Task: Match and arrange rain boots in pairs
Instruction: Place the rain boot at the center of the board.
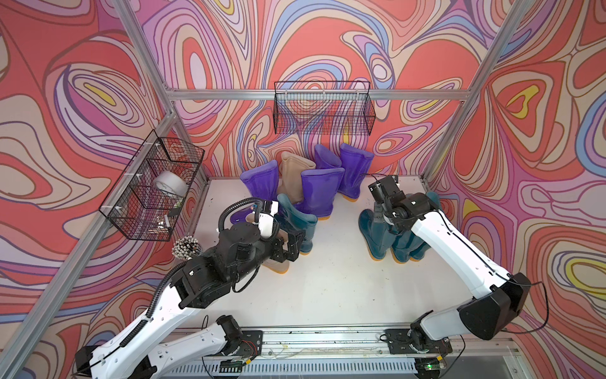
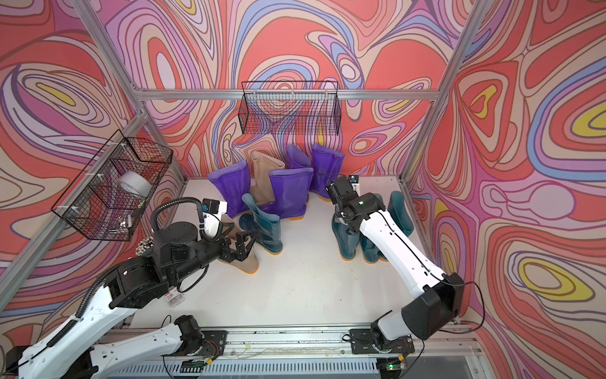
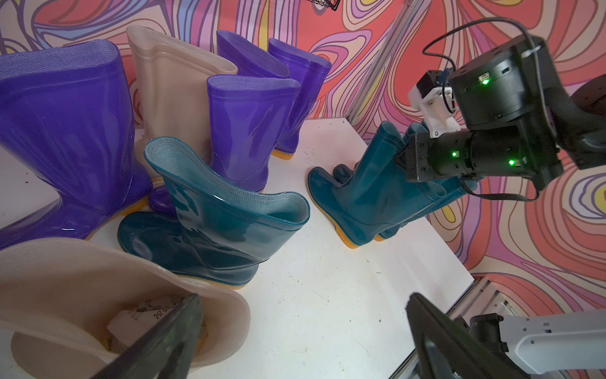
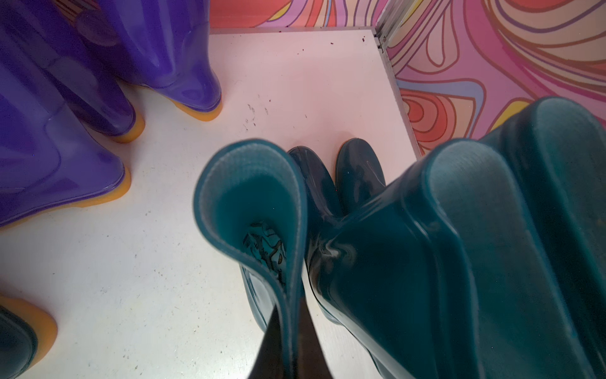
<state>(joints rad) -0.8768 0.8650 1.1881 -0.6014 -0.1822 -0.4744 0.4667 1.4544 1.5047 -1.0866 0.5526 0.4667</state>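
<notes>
My left gripper is open beside a beige rain boot standing at the front left. One finger hangs over that boot's opening, the other is over bare table. A teal boot stands just behind it. My right gripper is shut on the rim of a teal boot, next to two more teal boots at the right. Purple boots and a second beige boot cluster at the back.
A wire basket hangs on the back wall. Another wire basket on the left wall holds a tape roll. A bundle of sticks sits by the left arm. The arms' mounting rail runs along the front edge.
</notes>
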